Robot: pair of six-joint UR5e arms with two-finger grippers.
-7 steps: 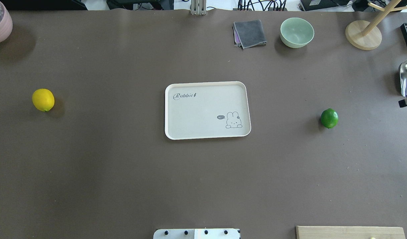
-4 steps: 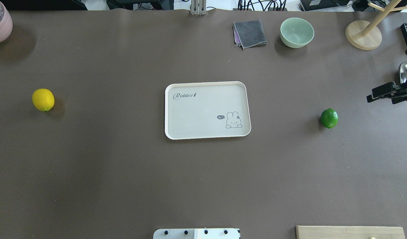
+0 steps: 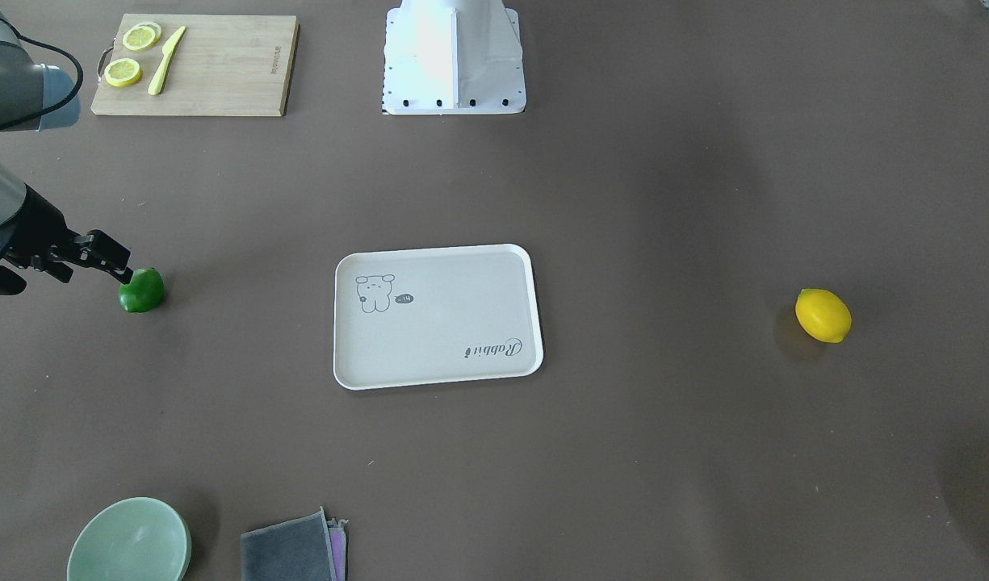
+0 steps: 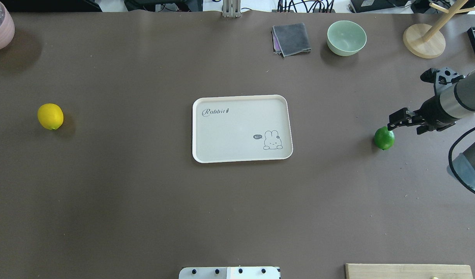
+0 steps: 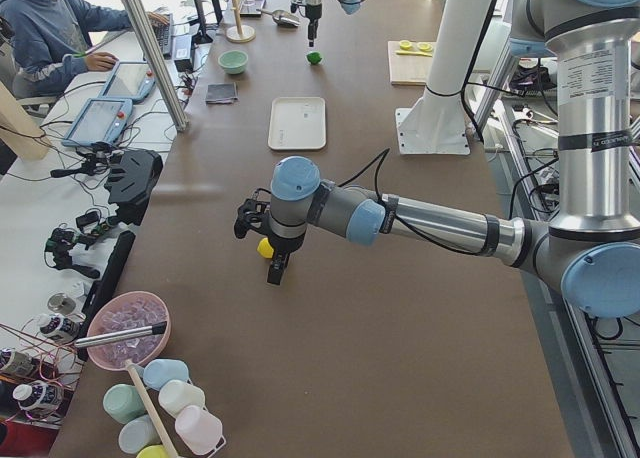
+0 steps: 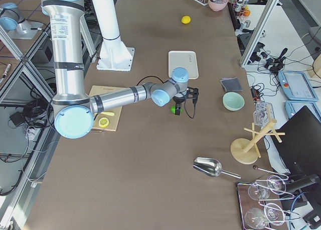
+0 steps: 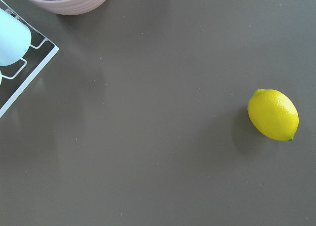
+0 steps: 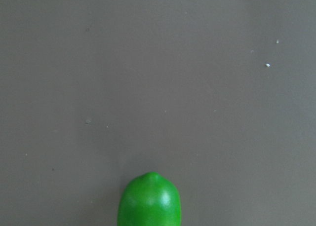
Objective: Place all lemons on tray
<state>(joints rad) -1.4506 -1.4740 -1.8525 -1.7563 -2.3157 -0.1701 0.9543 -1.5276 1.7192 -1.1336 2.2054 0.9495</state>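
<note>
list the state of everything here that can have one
green lemon, on the table, off the tray, not gripped
yellow lemon, on the table, off the tray
tray, holds no lemon yet
right pincer, looks open, just above the green lemon
left pincer, near the yellow lemon, open or shut unclear
bowl, upright, nothing in it
cloth, folded

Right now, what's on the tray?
Only its printed rabbit and lettering show on the tray. The yellow lemon and green lemon sit on the table, off it. Nothing covers it; its underside is hidden.
</note>
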